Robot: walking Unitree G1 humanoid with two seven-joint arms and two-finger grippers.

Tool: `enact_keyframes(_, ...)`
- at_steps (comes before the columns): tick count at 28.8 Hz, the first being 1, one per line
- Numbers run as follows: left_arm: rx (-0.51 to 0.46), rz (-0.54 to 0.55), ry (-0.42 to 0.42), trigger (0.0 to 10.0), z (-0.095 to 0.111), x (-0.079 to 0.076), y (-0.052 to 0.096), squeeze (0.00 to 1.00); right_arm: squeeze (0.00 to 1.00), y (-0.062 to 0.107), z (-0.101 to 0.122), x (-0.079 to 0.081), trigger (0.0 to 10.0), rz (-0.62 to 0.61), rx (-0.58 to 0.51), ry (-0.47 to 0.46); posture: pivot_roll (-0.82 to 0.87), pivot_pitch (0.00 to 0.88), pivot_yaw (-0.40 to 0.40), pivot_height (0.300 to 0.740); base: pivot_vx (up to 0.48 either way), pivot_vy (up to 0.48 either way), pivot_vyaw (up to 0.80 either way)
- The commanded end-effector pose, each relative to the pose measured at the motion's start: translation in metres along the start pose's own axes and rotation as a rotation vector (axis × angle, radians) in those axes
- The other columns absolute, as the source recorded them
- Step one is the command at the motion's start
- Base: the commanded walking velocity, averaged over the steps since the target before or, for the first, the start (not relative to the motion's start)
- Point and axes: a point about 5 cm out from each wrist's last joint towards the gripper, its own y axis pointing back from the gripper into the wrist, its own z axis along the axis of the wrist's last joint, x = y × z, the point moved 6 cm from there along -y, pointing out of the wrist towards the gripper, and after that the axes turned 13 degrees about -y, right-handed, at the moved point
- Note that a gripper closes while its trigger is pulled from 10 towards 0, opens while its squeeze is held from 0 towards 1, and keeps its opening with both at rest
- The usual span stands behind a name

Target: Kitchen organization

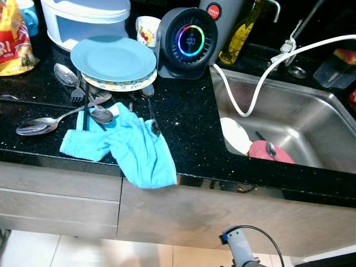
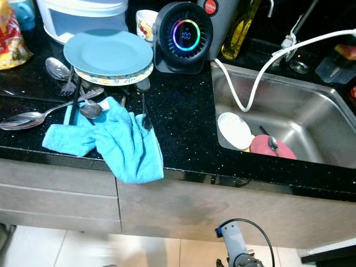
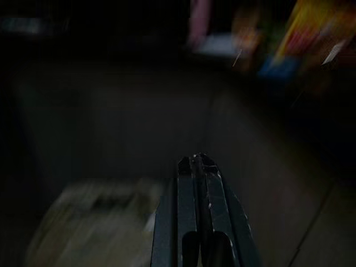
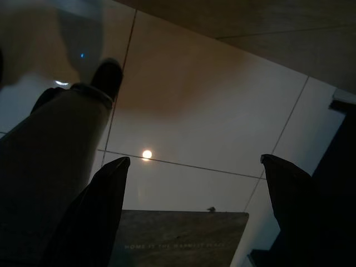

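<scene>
On the black speckled tabletop [image 1: 189, 119], left of the steel sink [image 1: 311, 119], sits the clutter to sort: a blue plate [image 1: 113, 58] stacked on a patterned plate [image 1: 119, 84], several spoons [image 1: 39, 124] and a fork [image 1: 77, 93] fanned out beside the stack, and a turquoise cloth [image 1: 130, 147] lying partly under the cutlery with one corner hanging off the front edge. Behind stand a round black device with a glowing ring [image 1: 188, 41], a small printed cup [image 1: 147, 30], a white container [image 1: 83, 19] and an oil bottle [image 1: 240, 36]. A white hose [image 1: 261, 78] trails into the sink, where a white dish [image 1: 236, 136] and a pink lid [image 1: 270, 151] rest. Left gripper [image 3: 199, 167] hangs low in shadow, fingers pressed together, holding nothing. Right gripper [image 4: 194, 167] points at the tiled floor [image 4: 211, 111], fingers spread wide, also empty; a person's trouser leg and shoe [image 4: 67, 128] stand near. Judgement: the plates look rigid, breakable and slick, best taken at the rim; the cloth is soft and light, and a pinch at a raised fold should do; the spoons are thin and slippery, best taken across the handle.
</scene>
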Motion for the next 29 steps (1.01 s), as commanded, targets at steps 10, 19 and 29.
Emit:
enact_keyframes(10, -0.318, -0.381, 0.110, 10.0, 0.115, -0.085, 0.026, 0.00, 0.00, 0.001, -0.023, -0.003, 10.0, -0.014, 0.052, -0.040, 0.33, 0.102, -0.141, 0.740, 0.000, 0.000, 0.00)
enact_keyframes(19, -0.401, -0.962, 0.333, 10.0, 0.159, -0.174, 0.089, 0.00, 0.00, 0.001, -0.028, -0.003, 10.0, -0.019, 0.055, -0.068, 0.30, 0.090, -0.129, 0.740, 0.000, 0.000, 0.00)
enact_keyframes(29, -0.520, -1.523, 0.100, 10.0, 0.137, -0.231, 0.182, 0.00, 0.00, 0.002, -0.036, -0.005, 10.0, -0.029, 0.064, -0.087, 0.27, 0.092, -0.124, 0.740, 0.000, 0.000, 0.00)
